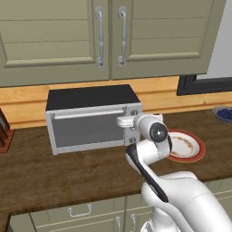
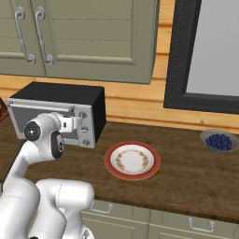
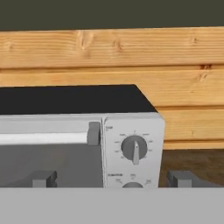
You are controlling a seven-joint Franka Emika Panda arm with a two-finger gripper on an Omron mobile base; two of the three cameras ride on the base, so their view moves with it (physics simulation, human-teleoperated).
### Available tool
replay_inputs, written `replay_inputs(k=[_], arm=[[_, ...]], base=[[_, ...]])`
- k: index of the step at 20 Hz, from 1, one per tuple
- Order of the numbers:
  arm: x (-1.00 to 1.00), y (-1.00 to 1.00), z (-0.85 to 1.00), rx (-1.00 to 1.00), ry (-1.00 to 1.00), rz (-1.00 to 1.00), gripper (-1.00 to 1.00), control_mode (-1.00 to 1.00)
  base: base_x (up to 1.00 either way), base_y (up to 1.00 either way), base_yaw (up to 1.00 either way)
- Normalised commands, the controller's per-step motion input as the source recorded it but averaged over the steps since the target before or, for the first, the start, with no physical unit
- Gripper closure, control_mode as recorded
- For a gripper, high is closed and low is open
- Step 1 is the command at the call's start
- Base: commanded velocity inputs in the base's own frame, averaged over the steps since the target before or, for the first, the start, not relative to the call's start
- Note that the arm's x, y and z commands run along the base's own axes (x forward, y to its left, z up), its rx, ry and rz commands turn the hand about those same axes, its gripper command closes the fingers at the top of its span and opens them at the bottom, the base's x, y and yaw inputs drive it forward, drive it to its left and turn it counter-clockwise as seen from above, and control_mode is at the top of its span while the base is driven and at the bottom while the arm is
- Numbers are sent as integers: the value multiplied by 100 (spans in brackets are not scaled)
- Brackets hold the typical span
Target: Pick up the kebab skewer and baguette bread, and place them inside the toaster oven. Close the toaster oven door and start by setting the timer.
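- The oven (image 1: 93, 118) sits on the counter (image 1: 54, 174) against the wooden wall, and its door (image 1: 88, 128) is shut, upright, with the handle (image 1: 88, 113) along its upper edge.
- The plate (image 2: 132, 160), just right of the oven, is bare; no skewer or bread lies on it or on the counter near the oven. My reading is that both are already inside, though the grey pane is too dim to confirm it.
- So loading and closing look done; setting the timer looks like what is left.
- The gripper (image 3: 111, 179) hangs just in front of the oven's knob column, at the right end of the oven's face, with its two fingertips (image 3: 43, 178) wide apart and nothing between them.
- In the hand view the upper knob (image 3: 134, 148) lies straight ahead, between the fingertips and a little above them; a second knob (image 3: 132, 185) peeks out below it.
- The upper knob's pointer points straight down. I cannot tell from the tiny marks which knob is the timer.
- The oven's long axis runs along the wall; its face points out toward the robot.
- The knob's axis points out from the oven's face, so the next move likely calls for a straight approach, a squeeze and a twist.
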Motion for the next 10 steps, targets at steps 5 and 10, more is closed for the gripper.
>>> replay_inputs(k=[5,10], arm=[[0,-4,-1,0,0,0,-100,-100],[0,0,-12,0,0,0,-100,-100]], base=[[0,0,0],[0,0,0]])
